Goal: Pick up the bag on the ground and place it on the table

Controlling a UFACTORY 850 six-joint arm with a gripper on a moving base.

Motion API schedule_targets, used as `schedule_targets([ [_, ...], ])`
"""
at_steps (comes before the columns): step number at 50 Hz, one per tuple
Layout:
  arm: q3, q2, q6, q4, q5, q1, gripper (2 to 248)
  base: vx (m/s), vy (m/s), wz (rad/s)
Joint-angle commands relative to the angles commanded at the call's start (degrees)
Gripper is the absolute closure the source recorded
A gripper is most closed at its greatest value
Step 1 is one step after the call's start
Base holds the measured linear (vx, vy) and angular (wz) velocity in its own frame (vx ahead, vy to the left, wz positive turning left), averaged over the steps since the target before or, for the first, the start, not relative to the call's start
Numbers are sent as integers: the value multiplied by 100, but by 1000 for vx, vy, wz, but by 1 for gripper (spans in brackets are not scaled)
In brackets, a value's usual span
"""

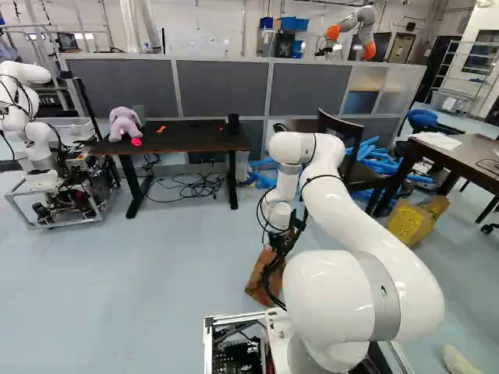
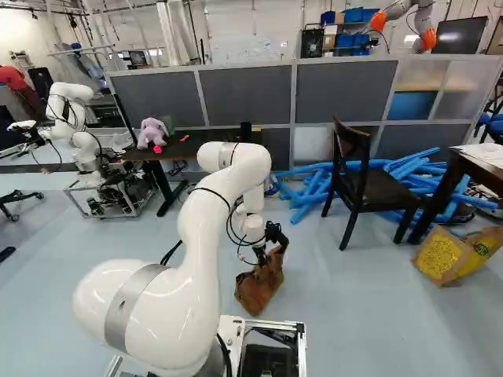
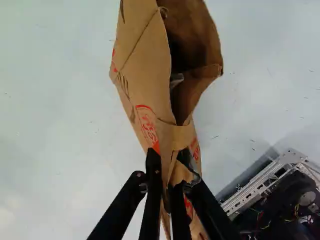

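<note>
In the right base view my gripper (image 2: 262,256) points down at the top of a brown paper bag (image 2: 259,289), which leans to one side low over the floor; whether its bottom touches is unclear. The wrist view has the gripper (image 3: 164,186) shut on the creased paper of the bag (image 3: 142,85), pinching it between both fingers. Ahead of the fingers the bag's mouth gapes. A dark table (image 1: 183,142) with a purple plush toy (image 1: 125,123) stands in front of the partition. Another dark table (image 1: 474,160) is at the right of the left base view.
A dark chair (image 2: 357,177) stands between the tables, with blue foam tubes (image 2: 314,192) behind it. A yellow-printed bag (image 2: 448,255) lies near the right table. Another robot (image 1: 27,117) stands at the left; cables (image 1: 199,185) lie under the plush toy's table.
</note>
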Motion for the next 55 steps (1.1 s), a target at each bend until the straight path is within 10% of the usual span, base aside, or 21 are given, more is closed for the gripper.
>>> schedule_targets([
  [55,1508,1327,0,-53,0,-94,229,0,0,0],
])
